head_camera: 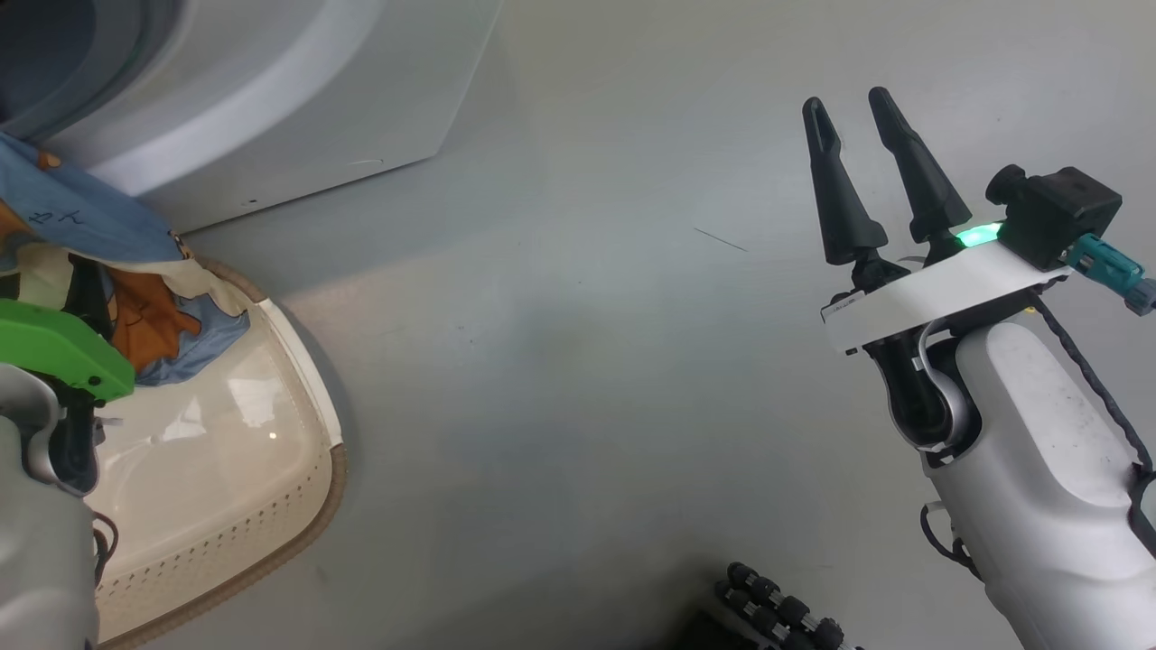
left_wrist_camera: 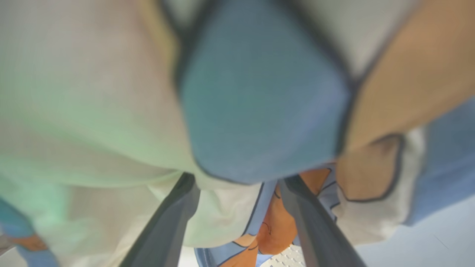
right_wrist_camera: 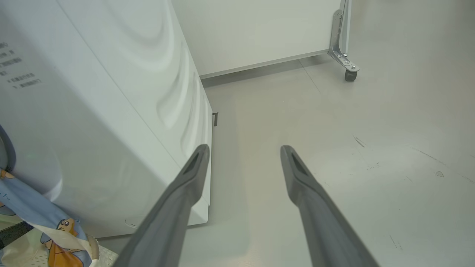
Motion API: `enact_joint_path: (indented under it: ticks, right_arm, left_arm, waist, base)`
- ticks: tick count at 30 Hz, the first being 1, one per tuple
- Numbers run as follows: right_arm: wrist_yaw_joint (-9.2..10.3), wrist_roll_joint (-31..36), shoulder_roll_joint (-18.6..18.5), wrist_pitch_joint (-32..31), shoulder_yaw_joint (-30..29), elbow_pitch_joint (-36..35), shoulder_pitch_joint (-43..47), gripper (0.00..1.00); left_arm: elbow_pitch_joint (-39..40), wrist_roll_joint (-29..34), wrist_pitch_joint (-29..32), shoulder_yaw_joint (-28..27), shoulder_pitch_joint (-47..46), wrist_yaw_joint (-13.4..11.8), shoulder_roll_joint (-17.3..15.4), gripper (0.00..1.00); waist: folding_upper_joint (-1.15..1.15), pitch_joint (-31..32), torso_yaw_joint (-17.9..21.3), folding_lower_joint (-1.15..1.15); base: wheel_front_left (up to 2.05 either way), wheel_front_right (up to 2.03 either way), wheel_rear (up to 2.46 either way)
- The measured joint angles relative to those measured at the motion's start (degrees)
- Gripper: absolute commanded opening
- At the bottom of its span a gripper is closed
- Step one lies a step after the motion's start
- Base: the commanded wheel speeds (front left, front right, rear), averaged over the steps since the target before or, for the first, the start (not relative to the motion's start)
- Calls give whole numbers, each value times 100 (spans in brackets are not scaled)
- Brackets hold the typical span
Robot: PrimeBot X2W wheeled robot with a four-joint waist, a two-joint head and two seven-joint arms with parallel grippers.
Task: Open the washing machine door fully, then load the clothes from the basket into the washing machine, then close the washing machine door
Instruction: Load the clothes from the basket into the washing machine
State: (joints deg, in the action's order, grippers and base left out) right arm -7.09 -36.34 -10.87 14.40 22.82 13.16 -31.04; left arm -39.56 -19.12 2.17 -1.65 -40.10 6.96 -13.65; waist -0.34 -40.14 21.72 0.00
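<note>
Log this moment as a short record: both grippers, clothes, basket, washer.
left gripper: jaws open, cloth over and between them
right gripper: jaws open, empty, above the floor
clothes: draped over the left gripper, hanging over the basket's end nearest the washer
basket: on the floor by the washer, mostly bare inside
washer: white, lower front corner next to the basket

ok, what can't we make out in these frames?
- Left gripper tips: left wrist view, buried under blurred clothes; contact unclear.
- Washer opening: head view, cut off at top left.
- Basket far side: head view, behind left arm, past the edge.
- Washer label text: right wrist view, too small.
</note>
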Motion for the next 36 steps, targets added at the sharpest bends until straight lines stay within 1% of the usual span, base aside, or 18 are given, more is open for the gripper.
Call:
enact_joint_path:
  ticks: [6, 7, 8, 9, 10, 18, 26, 31, 36]
  right_arm:
    - [0, 12, 0, 0, -48, 22, 0, 100]
    - [0, 13, 0, 0, -49, 24, 0, 100]
    - [0, 13, -1, 0, -52, 25, 1, 100]
    - [0, 13, -4, 0, -55, 25, 1, 100]
    - [0, 18, -3, 0, -57, 27, 1, 100]
    - [0, 56, -22, 0, -54, 75, 1, 100]
    - [0, 56, -34, 0, -89, 86, 10, 100]
    - [0, 56, -37, 0, -101, 92, 26, 100]
    - [0, 56, -59, 0, -144, 123, 44, 100]
  left_arm:
    - [-249, 0, -349, -42, -56, -8, 27, 100]
    - [-304, 0, -401, -35, -78, -8, 47, 87]
    - [-345, 0, -447, -32, -91, -8, 60, 56]
    - [-377, 0, -490, -25, -101, -8, 67, 9]
    - [-415, 0, -537, -14, -107, -8, 75, 0]
    - [-706, 1, -804, 80, -139, -7, 114, 0]
    - [-711, -2, -1346, 140, -65, 0, 123, 0]
    - [-530, -20, -1543, 169, 73, 1, 158, 0]
    - [-158, -60, -1640, 215, 192, 2, 293, 0]
  waist:
    - [0, 14, -10, 0]
    - [0, 27, -21, 0]
    - [0, 40, -35, 0]
    - [0, 51, -49, 0]
    - [0, 65, -64, 0]
    - [0, 203, -194, 0]
    - [0, 353, -314, 0]
    - [0, 434, -388, 0]
    - [0, 527, -461, 0]
  base:
    - [0, 0, 0]
    - [0, 0, 0]
    - [0, 0, 0]
    - [0, 0, 0]
    - [0, 0, 0]
    - [0, 0, 0]
    - [0, 0, 0]
    - [0, 0, 0]
    - [0, 0, 0]
